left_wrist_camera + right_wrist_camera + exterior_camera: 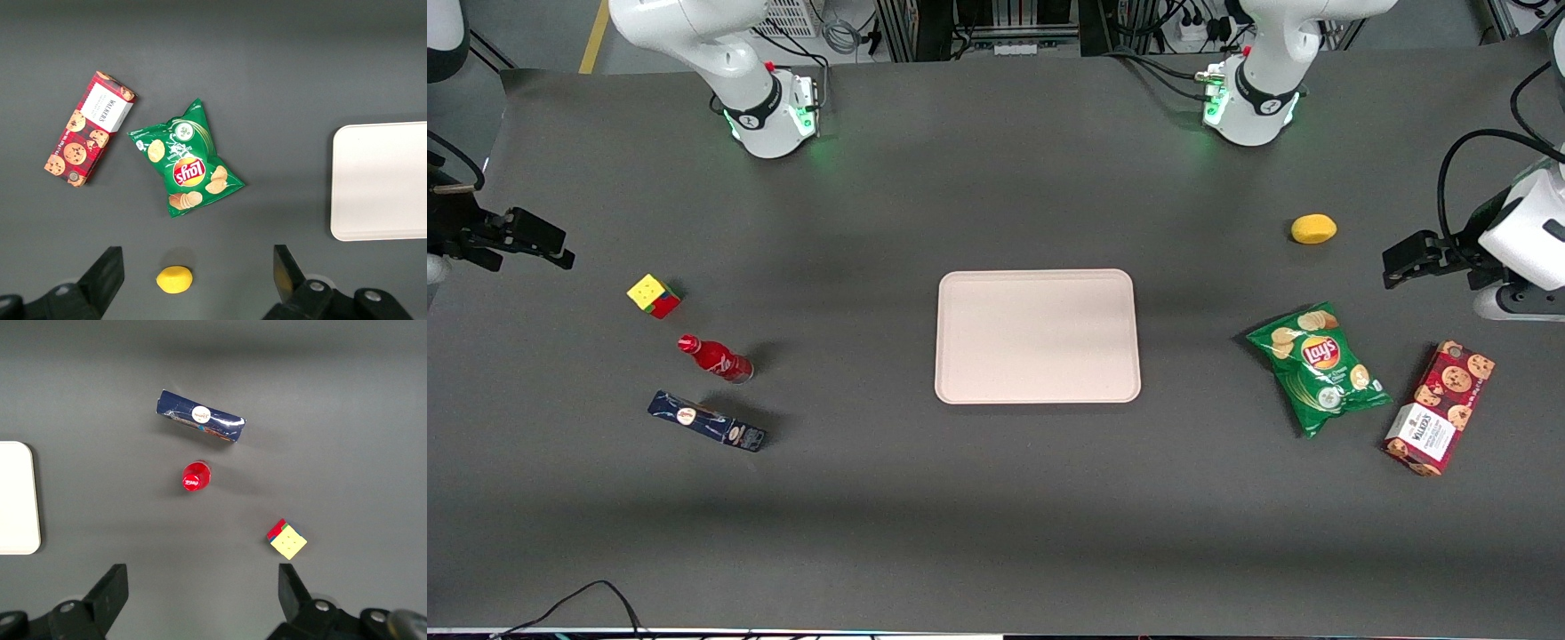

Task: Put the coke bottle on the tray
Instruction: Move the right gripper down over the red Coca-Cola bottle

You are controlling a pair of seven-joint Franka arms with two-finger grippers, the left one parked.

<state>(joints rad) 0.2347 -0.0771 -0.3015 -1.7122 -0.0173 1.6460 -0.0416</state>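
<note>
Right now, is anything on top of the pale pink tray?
Nothing: the pale pink rectangular plastic tray is bare, none of it covered. The small red coke bottle stands on the grey table. The right gripper waits high, jaws open.

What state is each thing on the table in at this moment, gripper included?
Coke bottle: upright, capped, untouched, between cube and blue box.
Tray: flat, nothing on it.
Gripper: open, holding nothing, parked at the working arm's end of the table.
Puzzle cube: scrambled, resting alone.
Blue box: lying flat, closed.
Chip bag: sealed, lying flat.
Cookie box: closed, lying flat.
Lemon: whole.
</note>
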